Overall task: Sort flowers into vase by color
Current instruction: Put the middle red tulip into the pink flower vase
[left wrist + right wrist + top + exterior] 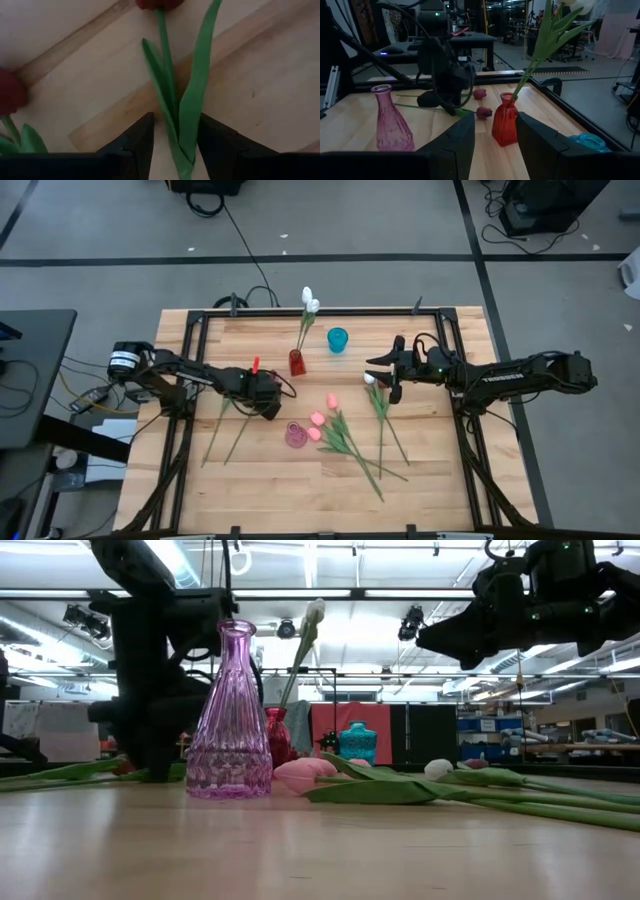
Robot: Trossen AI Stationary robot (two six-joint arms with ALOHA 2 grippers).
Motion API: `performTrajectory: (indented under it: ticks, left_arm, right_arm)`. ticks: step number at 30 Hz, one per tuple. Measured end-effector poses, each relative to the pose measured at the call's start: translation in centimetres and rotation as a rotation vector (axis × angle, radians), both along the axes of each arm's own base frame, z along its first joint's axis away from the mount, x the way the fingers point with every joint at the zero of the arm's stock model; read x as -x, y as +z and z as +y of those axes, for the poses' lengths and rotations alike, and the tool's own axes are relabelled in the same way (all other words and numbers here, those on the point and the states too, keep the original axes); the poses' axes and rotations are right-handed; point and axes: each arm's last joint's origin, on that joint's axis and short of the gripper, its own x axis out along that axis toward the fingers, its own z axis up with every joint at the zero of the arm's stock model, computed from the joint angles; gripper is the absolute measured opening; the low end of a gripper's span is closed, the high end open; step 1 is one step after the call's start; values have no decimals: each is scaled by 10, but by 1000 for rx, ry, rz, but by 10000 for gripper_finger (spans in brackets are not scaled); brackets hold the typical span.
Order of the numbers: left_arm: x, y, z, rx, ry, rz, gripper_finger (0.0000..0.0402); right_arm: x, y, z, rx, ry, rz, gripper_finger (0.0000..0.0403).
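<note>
Left arm: enters from 9 o'clock edge of surface (430, 480), stretched toward centre, wrist pitched down. Left tool (268, 408) low at surface, fingers (137, 142) parted (narrow gap, green stem (167, 95) between them).

Right arm: enters from 3 o'clock, near level, raised clear of surface. Right tool (385, 372) points toward 9 o'clock, fingers (462, 137) spread, nothing held.

Table: free room and obstacles

Bare wood along the near edge (300, 505) and far-left corner. Centre blocked by red vase (297, 362), teal vase (337, 339), pink vase (295, 434), pink tulips (340, 435); left gripper (268, 406) low over maroon tulips (228, 430).
</note>
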Motion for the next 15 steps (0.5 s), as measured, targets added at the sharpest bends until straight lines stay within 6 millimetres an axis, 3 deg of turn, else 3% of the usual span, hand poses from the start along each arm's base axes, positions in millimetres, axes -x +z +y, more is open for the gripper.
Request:
performTrajectory:
  ticks: [3,7,11,15]
  left_arm:
    - [0,1,0,0,-27,-4,104]
    - [2,6,0,-7,-60,-23,19]
    - [7,28,0,-98,-78,-119,14]
    - [12,65,-3,-291,-128,-331,7]
  right_arm:
    - [0,0,0,2,0,-2,154]
    - [0,1,0,3,0,-6,154]
    - [0,0,0,-3,4,1,154]
    - [0,0,0,-2,4,1,154]
